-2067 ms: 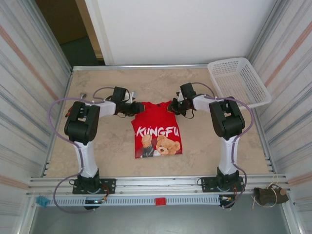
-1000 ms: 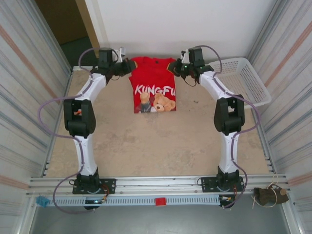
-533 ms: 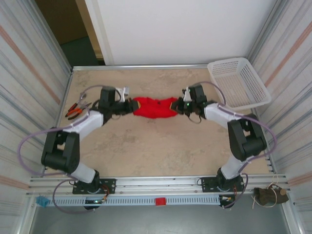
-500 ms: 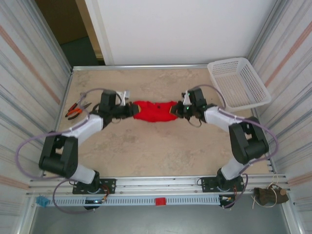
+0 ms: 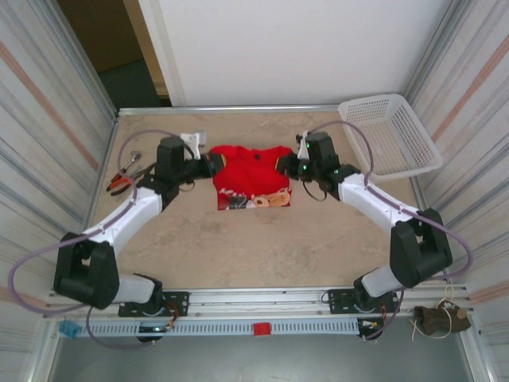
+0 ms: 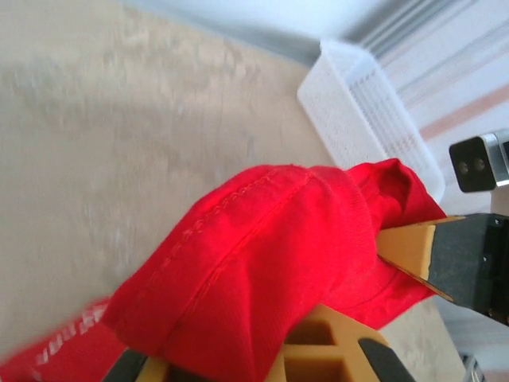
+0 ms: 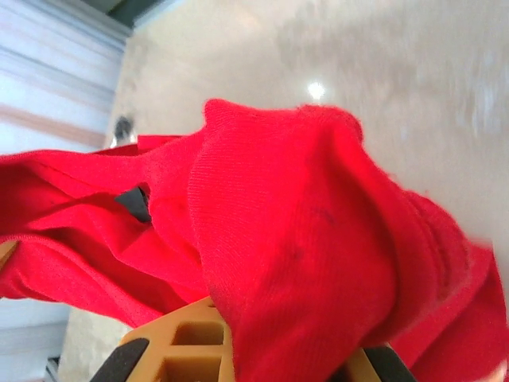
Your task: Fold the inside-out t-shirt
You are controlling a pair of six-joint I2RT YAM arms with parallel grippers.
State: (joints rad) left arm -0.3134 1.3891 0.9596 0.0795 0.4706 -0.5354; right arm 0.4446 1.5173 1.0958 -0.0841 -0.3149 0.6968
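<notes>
Red inside-out t-shirt (image 5: 250, 171) was held stretched between the two grippers over the far middle of the table (image 5: 238, 247), with its lower part and the pale print lying on the tabletop. The left gripper (image 5: 208, 165) and the right gripper (image 5: 287, 165) were each clamped on a top corner of the cloth, which was bunched over the fingers in both wrist views. A white mesh basket (image 5: 390, 134) was seen at the far right corner, well apart.
</notes>
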